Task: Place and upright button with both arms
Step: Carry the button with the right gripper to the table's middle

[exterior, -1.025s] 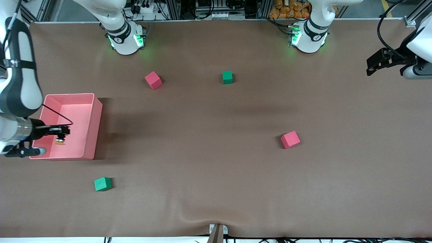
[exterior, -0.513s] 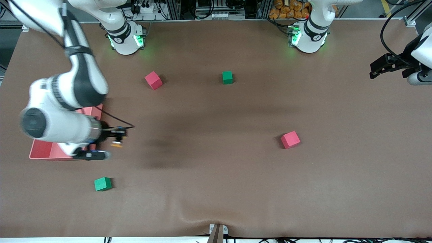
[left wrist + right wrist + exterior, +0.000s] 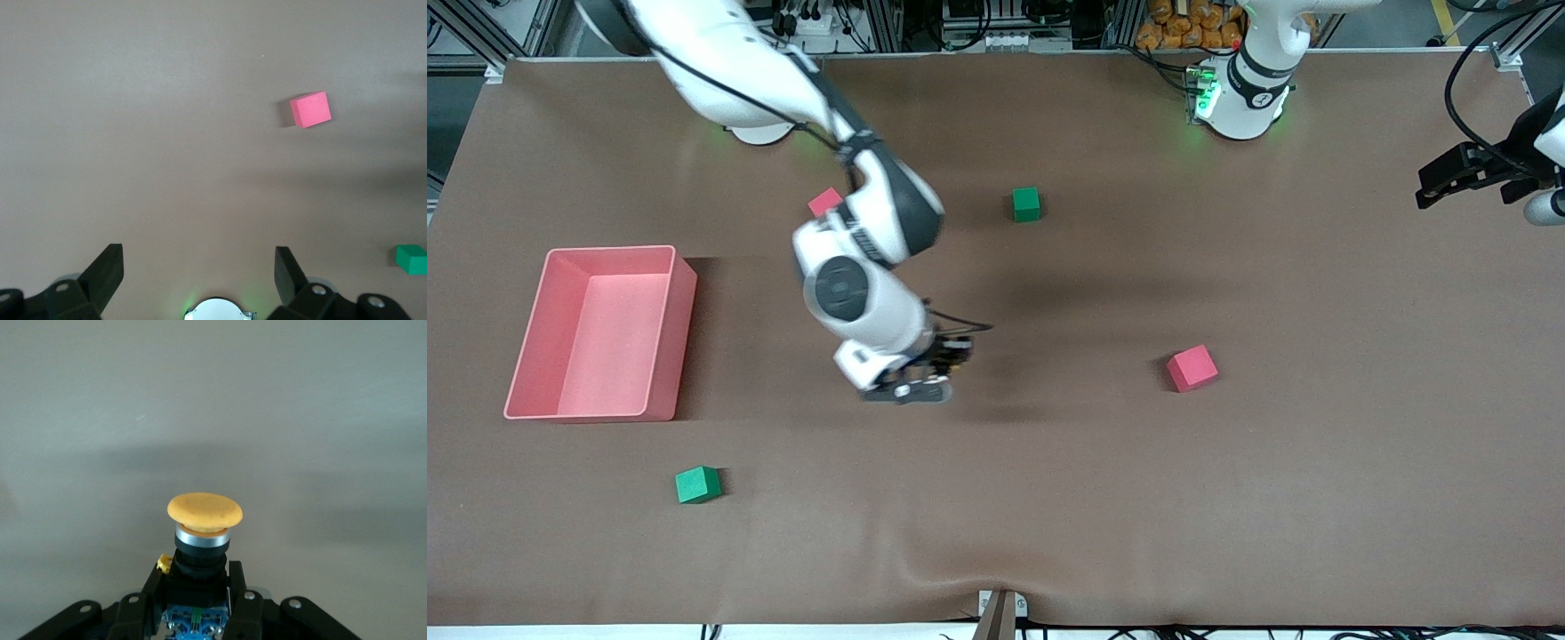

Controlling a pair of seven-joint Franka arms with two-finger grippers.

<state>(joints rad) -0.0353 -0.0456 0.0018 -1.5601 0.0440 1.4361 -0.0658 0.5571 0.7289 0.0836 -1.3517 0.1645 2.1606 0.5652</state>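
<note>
Right gripper (image 3: 951,356), the black two-finger pincer on the white jointed arm, hangs over bare brown table near the middle, its fingers (image 3: 237,587) closed on the black body of the small push button with the round orange cap (image 3: 204,510); in the right wrist view the cap points away from the wrist and the bluish end sits back between the jaws. You are, by judgement, carrying the button to a set-down spot. Lower it slowly onto bare brown tabletop (image 3: 1049,462) and release only once it rests, since the domed cap will likely let it roll. Nearest the front camera lies a green foam cube (image 3: 697,484), toward the right arm's end; keep clear of it. Farther from the camera, a red foam cube (image 3: 1192,368) sits toward the left arm's end, and the empty pink plastic bin (image 3: 663,333) stands at the right arm's end. Farther still lie a second green cube (image 3: 1026,204) and a second red cube (image 3: 823,201), partly hidden by the arm. Left gripper (image 3: 199,270) waits over the left arm's end of the table, fingers spread and empty; bring it in for uprighting.
</note>
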